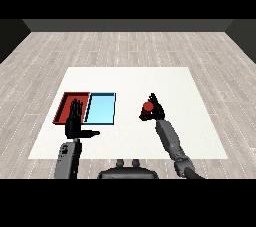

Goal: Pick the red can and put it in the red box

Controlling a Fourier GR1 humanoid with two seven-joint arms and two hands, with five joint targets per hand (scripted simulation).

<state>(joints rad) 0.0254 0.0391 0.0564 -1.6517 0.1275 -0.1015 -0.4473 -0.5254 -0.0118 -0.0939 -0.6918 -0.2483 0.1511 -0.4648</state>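
Now the right robot hand (156, 109) is curling round the red can (148, 106) right of the red tray (63, 105), should be carrying it level leftward past the blue tray (101, 108); left robot hand (75, 121) is hanging open.

Red can (148, 107) stood right of both trays, well apart from them, over white table, partly hidden. Red tray (64, 105) lay flat at left, touching blue tray.

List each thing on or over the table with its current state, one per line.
red can: held in the right hand, off to the right of both trays
right hand: curled round the can
left hand: open, fingers straight, over the red tray
red tray: no can in it
light blue tray: holds nothing
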